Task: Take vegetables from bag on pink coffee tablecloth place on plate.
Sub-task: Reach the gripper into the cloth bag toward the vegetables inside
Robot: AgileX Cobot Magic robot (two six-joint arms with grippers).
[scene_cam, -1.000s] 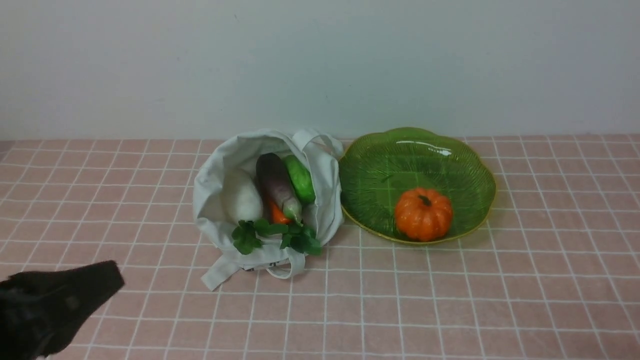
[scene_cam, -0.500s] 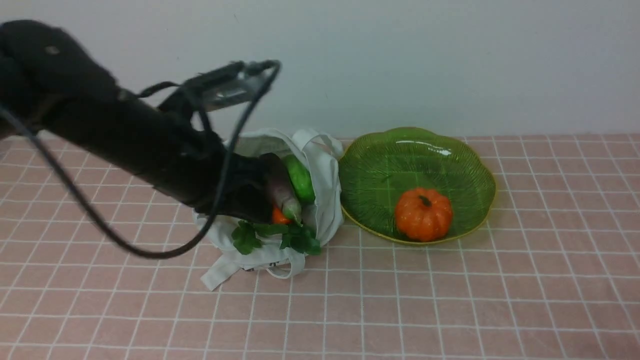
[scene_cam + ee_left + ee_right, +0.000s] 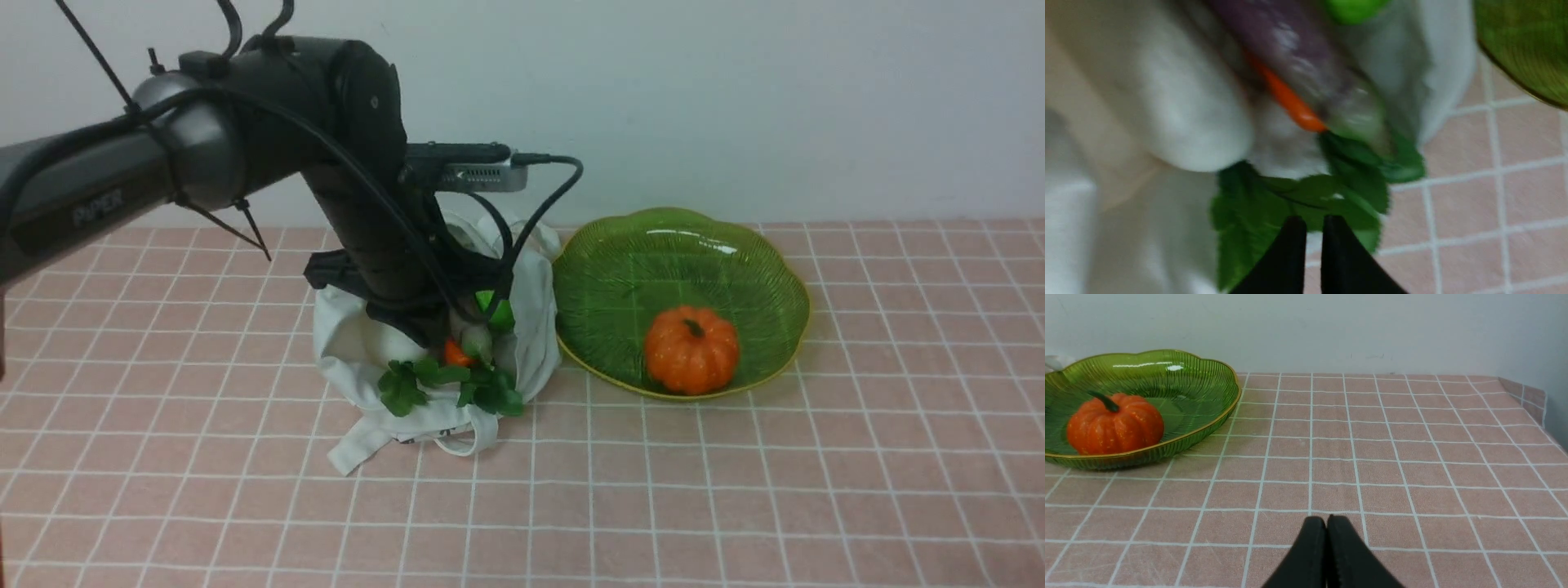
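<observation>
The off-white bag (image 3: 347, 343) lies open on the pink tablecloth (image 3: 735, 490), left of the green plate (image 3: 735, 261). Inside it are a white radish (image 3: 1180, 110), a purple eggplant (image 3: 1298, 61), an orange carrot (image 3: 1290, 102) and a green cucumber (image 3: 498, 310). Green leaves (image 3: 445, 384) spill over the bag's mouth. My left arm reaches down over the bag, so the front view hides its fingers. The left gripper (image 3: 1314, 222) hovers over the leaves, jaws barely apart, holding nothing. My right gripper (image 3: 1326, 517) is shut and empty, low over the cloth right of the plate.
An orange toy pumpkin (image 3: 691, 349) sits in the plate's near part. The bag's strap handles (image 3: 367, 445) trail toward me on the cloth. A pale wall runs behind the table, and the cloth's right edge (image 3: 1531, 400) drops off at the far right.
My left arm swung in from the near left corner and came down over the bag, now covering the radish and most of the eggplant. Its jaws have parted slightly.
</observation>
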